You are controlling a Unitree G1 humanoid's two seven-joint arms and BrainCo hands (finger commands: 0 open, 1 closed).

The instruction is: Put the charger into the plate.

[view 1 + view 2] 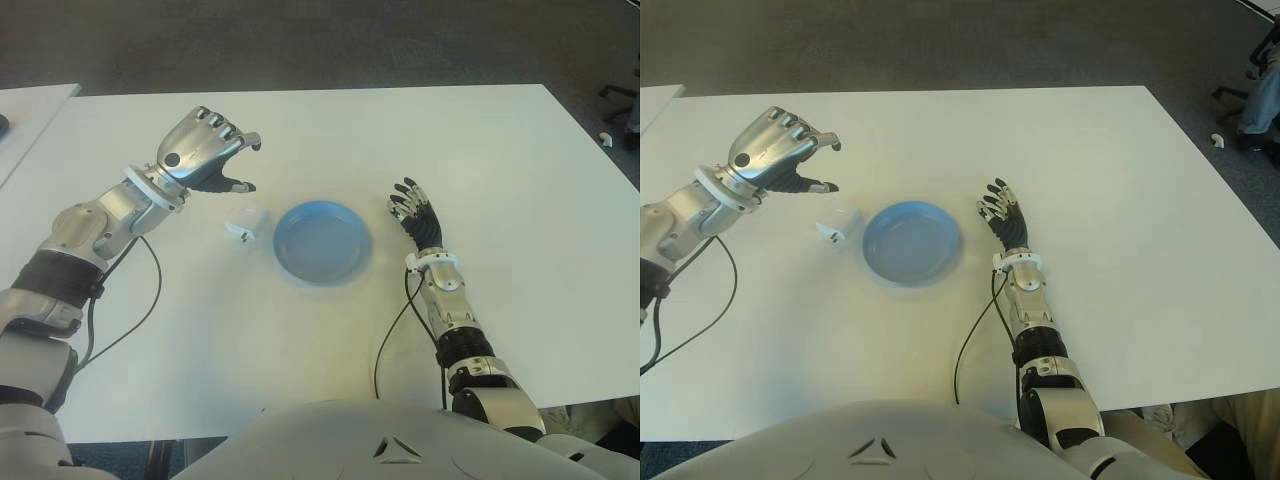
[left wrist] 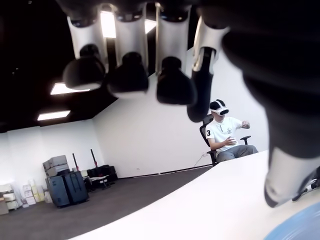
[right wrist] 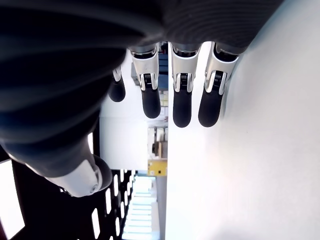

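- Charger [image 1: 247,223] is lying on the worktop [image 1: 330,130], just beside the plate [image 1: 323,243] on its left, roughly mid-worktop, well in from every edge. Not in the plate yet.
- Left hand [image 1: 207,150] is hovering above and behind the charger, toward the far edge, palm down; fingers [image 2: 169,85] loosely curled with a gap to the thumb, holding nothing. Looks like a pre-grasp pose for coming down over the charger.
- Right hand [image 1: 417,213] is showing just right of the plate, fingers extended, empty, idle. Staying clear of the drop zone, I'd guess.
- Plate is sitting empty and close by, so the transfer should be short.
- Person in a headset is sitting beyond the worktop in the left wrist view.
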